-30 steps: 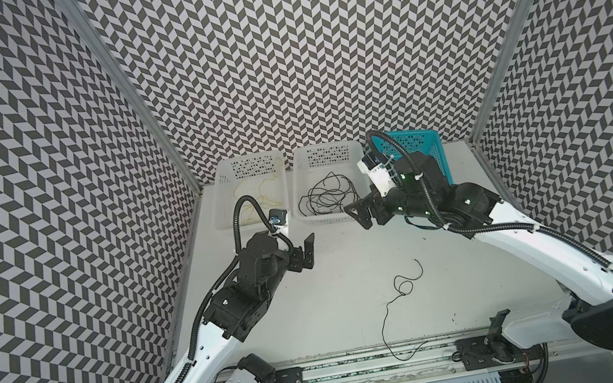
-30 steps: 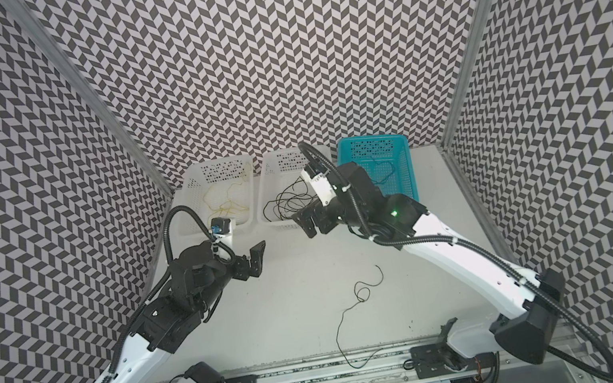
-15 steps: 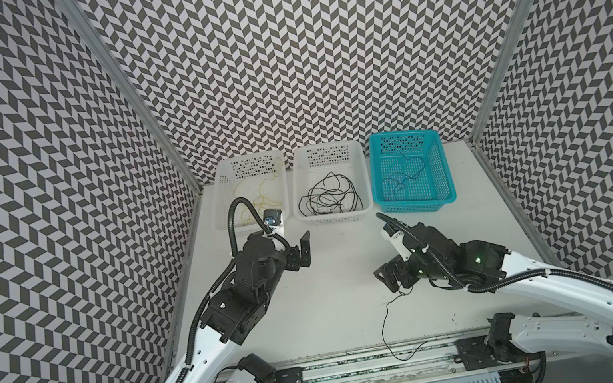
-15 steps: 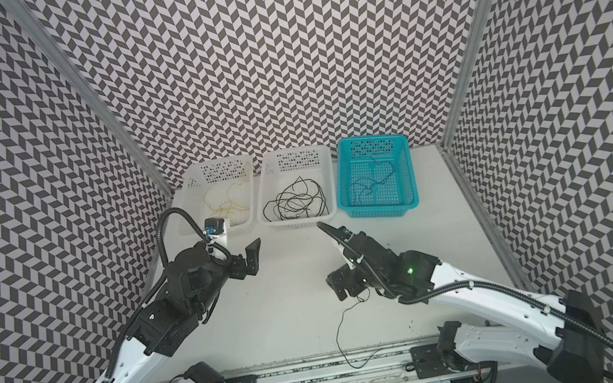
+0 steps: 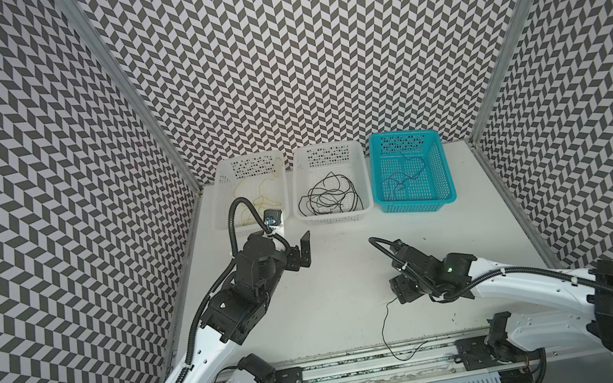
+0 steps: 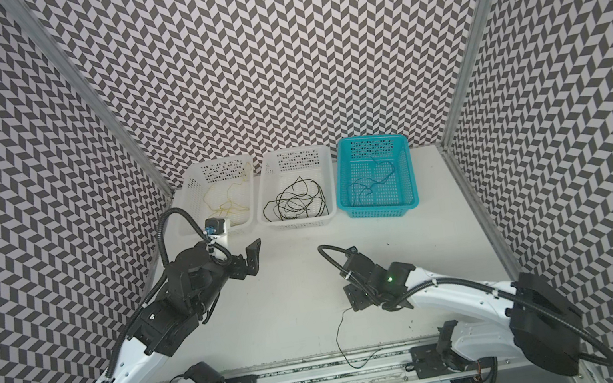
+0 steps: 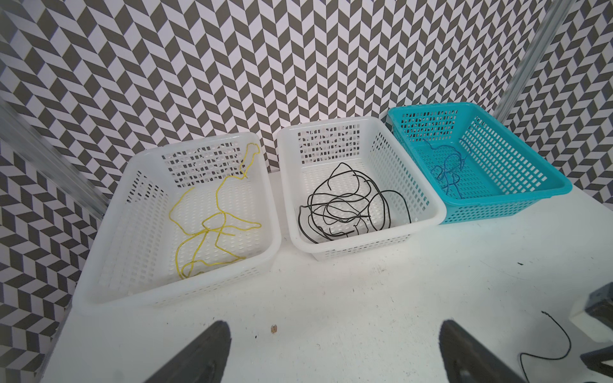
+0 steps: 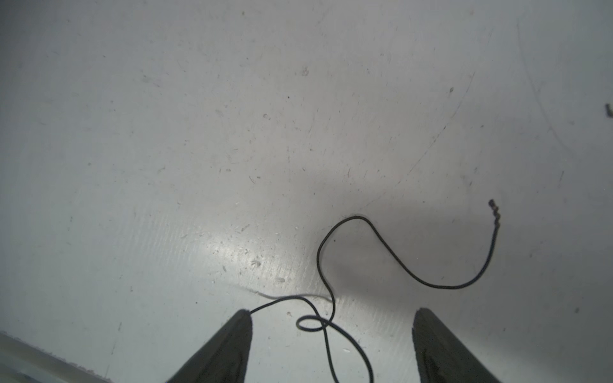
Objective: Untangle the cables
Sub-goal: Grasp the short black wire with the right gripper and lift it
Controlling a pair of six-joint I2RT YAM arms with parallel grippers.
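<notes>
Your right end effector (image 8: 332,315), jaws apart, straddles a looped black cable (image 8: 317,262) on the worktop (image 5: 343,270), lower centre; your left end effector (image 7: 334,326) is apart too. Mid-frame baskets (image 5: 337,220) hold yellow cables (image 7: 207,230), black cables (image 7: 345,212), blue cables (image 7: 447,165).

From where I stand, no word, label, brand mark or number can be read on anything here. The small grey block with a blue patch (image 5: 271,219), seen over the near rim of the leftmost white perforated plastic basket (image 5: 220,202), is too small to make out any marking.
</notes>
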